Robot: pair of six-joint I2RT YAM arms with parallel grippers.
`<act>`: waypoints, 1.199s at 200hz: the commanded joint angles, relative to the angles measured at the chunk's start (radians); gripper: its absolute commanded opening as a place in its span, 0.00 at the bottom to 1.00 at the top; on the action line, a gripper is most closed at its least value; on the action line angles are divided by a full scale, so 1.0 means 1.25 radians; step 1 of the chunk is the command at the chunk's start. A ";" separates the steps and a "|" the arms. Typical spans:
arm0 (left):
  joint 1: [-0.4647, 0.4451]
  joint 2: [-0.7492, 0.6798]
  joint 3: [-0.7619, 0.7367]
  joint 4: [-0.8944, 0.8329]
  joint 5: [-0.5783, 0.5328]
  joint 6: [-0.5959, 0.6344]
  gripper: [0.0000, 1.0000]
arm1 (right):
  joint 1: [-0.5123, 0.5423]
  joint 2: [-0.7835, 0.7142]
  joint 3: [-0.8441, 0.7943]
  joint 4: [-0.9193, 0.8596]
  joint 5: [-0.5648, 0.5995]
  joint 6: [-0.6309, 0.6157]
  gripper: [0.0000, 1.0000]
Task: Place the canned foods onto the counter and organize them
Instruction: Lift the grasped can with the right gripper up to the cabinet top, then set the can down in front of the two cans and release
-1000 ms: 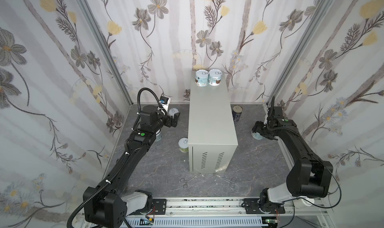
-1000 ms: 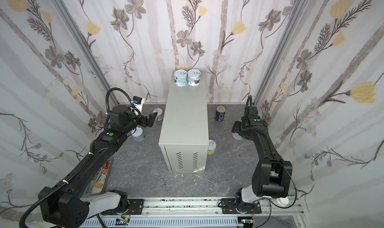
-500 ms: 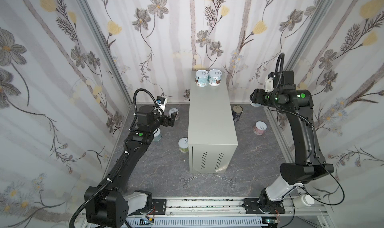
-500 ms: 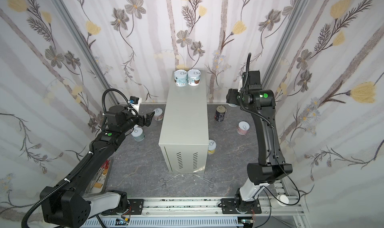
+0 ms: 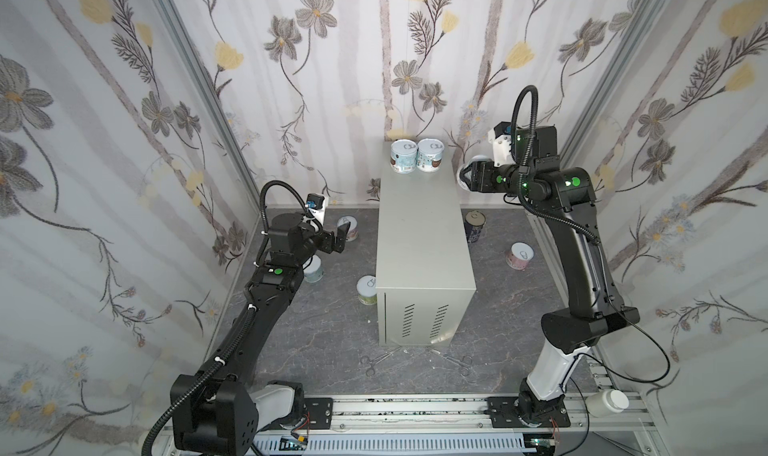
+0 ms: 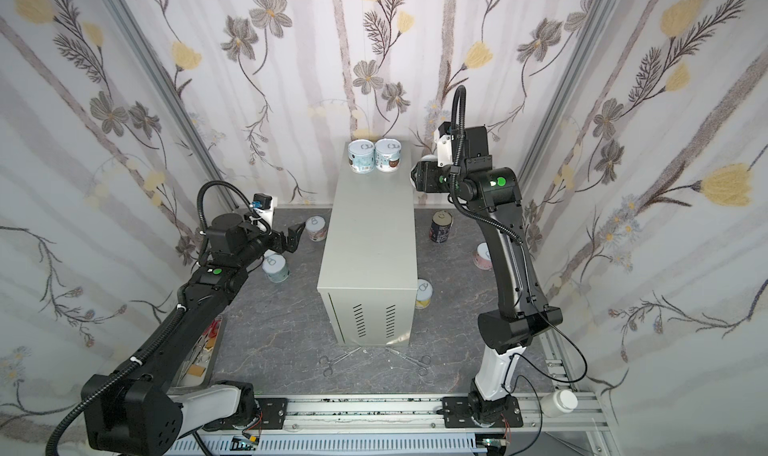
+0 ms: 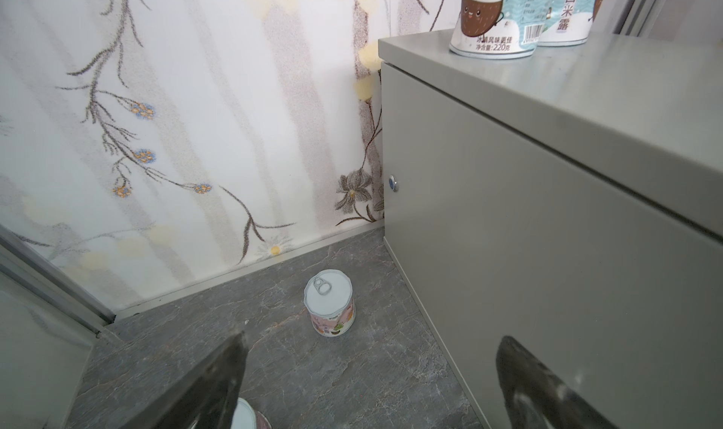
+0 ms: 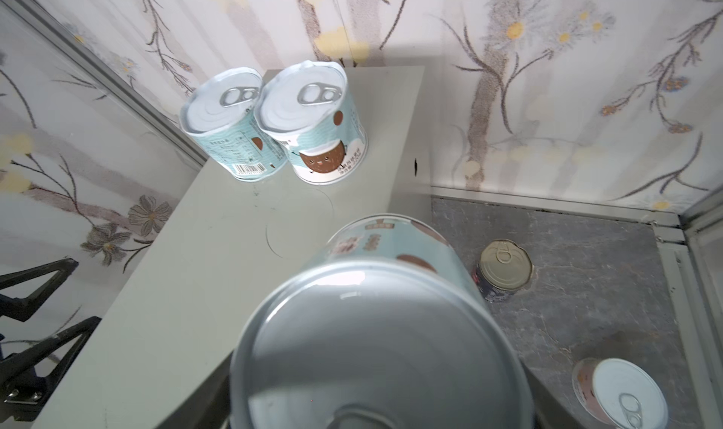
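- The counter (image 5: 419, 233) stands upright on the dark marbled floor (image 5: 328, 337).
- Two teal cans (image 5: 417, 155) are set touching at its far end, near the right gripper (image 5: 464, 176).
- A pink can (image 7: 330, 309) is seen on the floor ahead of the left gripper (image 5: 338, 238).
- A dark-blue can (image 5: 473, 226) stands on the floor below the right gripper.
- Two scissors (image 5: 376, 360) lie on the floor before the vented front.
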 commanded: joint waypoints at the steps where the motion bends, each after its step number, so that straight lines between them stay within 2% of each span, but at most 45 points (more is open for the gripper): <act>1: 0.001 -0.007 -0.007 0.043 0.012 -0.001 1.00 | 0.017 0.023 0.007 0.082 -0.044 -0.018 0.47; 143: 0.003 -0.021 -0.018 0.051 0.013 0.010 1.00 | 0.046 0.051 0.007 0.094 -0.110 -0.047 0.52; 205: 0.003 -0.032 -0.023 0.050 0.019 0.012 1.00 | 0.065 0.053 0.008 0.090 -0.107 -0.077 0.65; 240: 0.003 -0.042 -0.032 0.050 0.015 0.013 1.00 | 0.070 0.056 0.008 0.093 -0.104 -0.080 0.68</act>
